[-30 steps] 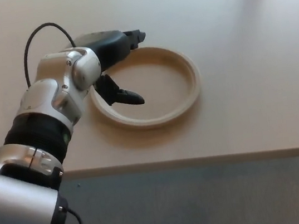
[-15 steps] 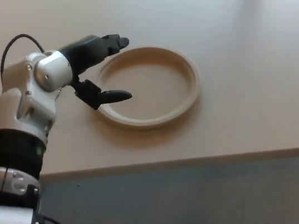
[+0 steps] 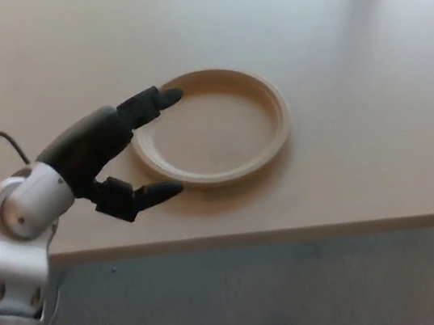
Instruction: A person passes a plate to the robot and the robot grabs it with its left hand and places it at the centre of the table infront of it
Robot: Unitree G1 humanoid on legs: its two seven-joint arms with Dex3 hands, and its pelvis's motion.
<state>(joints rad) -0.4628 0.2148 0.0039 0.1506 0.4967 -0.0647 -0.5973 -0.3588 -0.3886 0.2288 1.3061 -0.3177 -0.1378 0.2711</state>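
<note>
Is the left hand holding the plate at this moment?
No. The left hand is open beside the plate, which lies flat on the table with nothing gripping its rim.

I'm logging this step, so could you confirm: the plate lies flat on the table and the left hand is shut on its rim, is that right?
Not quite. The plate does lie flat on the table, but the left hand is not shut on its rim: the head view shows it open, fingers apart and holding nothing, at the plate's left edge.

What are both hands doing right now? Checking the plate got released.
Left hand: open, holding nothing; plate lies on the table.
Right hand: not in view.
</note>
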